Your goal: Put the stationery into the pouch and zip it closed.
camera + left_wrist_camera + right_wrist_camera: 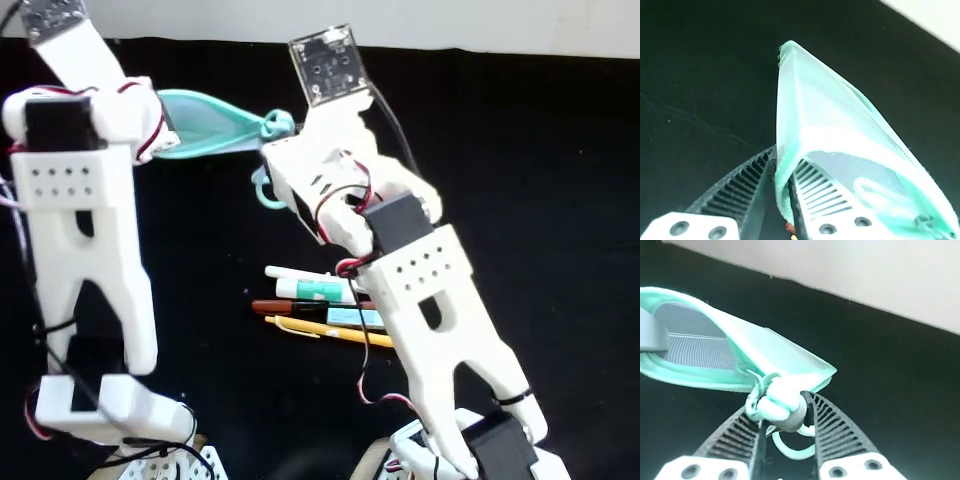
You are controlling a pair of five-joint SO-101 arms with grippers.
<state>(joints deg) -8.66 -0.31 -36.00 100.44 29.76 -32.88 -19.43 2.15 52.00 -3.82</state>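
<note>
**A:** Item one, on your left: left claw (785,161), black ribbed fingers (742,186). It is drawn narrow, clamped on one wall of the mint-green translucent mesh pouch (205,125). The pouch's edge runs down between the two fingers.

**B:** Confirmed. Item two for you: the pouch is at the far side of the black table cloth (560,200), spanning from your left arm to your right. Your right wrist view shows its mouth gaping, with ribbed mesh visible inside. You cannot tell from these views whether it rests on the cloth or hangs clear.

**A:** Item three, next along: right claw (785,407), pinched tight on the knotted mint cord pull (771,401) at the pouch's corner. A loop of the same cord hangs between its fingers.

**B:** Agreed. Item four, your stationery, all outside the pouch:
- thin white pen
- white marker with a green band (320,290)
- brown-red pen (290,307)
- pale blue piece (350,317), too far under your right arm to name
- yellow pen (325,329)

**A:** Position for your record: the five lie side by side on the cloth, one row behind another, nearer the arm bases. They are well apart from the pouch. Their right-hand ends are hidden beneath your right arm.
</note>
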